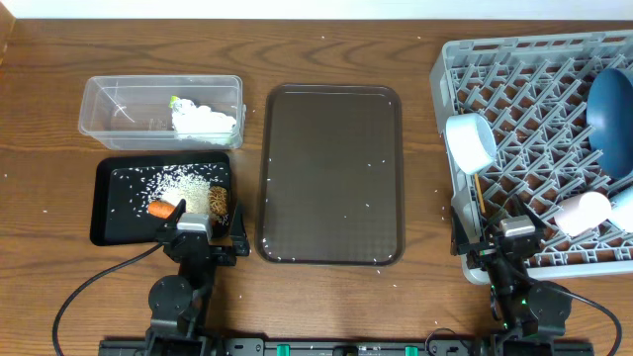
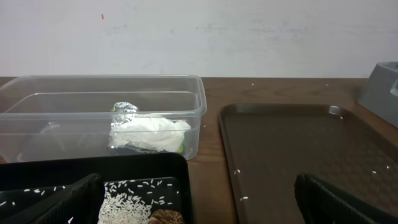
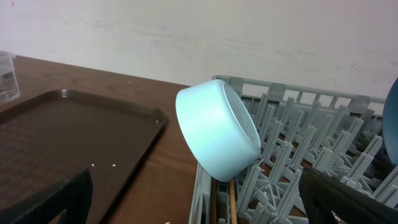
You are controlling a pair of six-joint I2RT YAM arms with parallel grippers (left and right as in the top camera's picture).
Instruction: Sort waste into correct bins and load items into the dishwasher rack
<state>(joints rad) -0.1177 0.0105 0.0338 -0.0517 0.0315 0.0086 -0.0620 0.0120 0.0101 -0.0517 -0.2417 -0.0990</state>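
L claw (image 1: 201, 229): spread wide, grips nothing, hangs over near edge of shallow black rectangular tray (image 1: 107, 222). In that tray: scattered white rice grains (image 1: 184, 183), orange carrot piece (image 1: 158, 209), brown food lump (image 1: 219, 203) by R wall. Just behind, in clear plastic rectangular tub (image 1: 104, 99): crumpled white napkin (image 1: 206, 121) at R end, w/ green-yellow wrapper (image 1: 175, 100) touching it. Centre of wooden table (image 1: 49, 59): large dark-brown serving tray (image 1: 331, 173), few stray grains on it. R claw (image 1: 502, 235): also spread wide, grips nothing, sits at near L corner of big grey lattice dishwasher rack (image 1: 524, 109). In rack: light-blue cup (image 1: 472, 140) tipped on its side at L wall, thin wooden chopsticks (image 1: 478, 188) just below it, big dark-blue round plate (image 1: 611, 109) on edge at R, small pinkish cup (image 1: 584, 211) on its side nr front, white bowl (image 1: 625, 210) beside it, cut off by frame.
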